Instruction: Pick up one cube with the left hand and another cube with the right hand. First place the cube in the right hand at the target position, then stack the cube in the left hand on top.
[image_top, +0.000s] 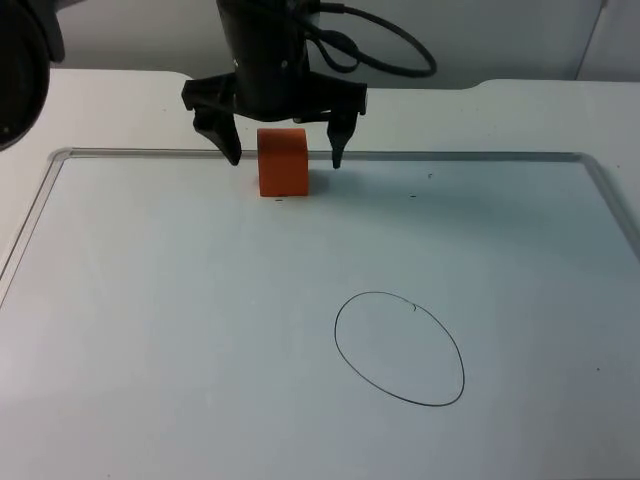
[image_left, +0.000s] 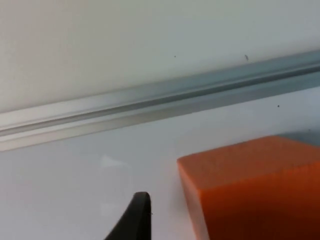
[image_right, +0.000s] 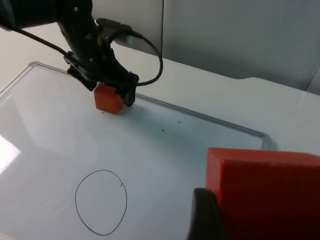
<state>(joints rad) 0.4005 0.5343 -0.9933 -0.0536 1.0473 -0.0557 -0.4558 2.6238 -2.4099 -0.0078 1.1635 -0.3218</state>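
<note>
Orange cubes, two counted, one at each gripper.

Top view: one orange cube (image_top: 282, 161) rests on the white board (image_top: 200, 330) at its far edge, between the spread fingers of the left gripper (image_top: 285, 158), which straddles it without touching. One black drawn circle (image_top: 399, 348) lies nearer and to the right, well apart from the cube.
Left wrist view: the same cube (image_left: 255, 187) sits just beside a black fingertip (image_left: 135, 217), a gap between them; the board's metal rim (image_left: 150, 102) runs behind.
Right wrist view: a second orange cube (image_right: 265, 192) is pinched in the right gripper (image_right: 240, 220), held above the board's right side. Farther off, the first cube (image_right: 107, 99) stands under the left gripper (image_right: 111, 92), with the circle (image_right: 101, 201) nearer.
</note>
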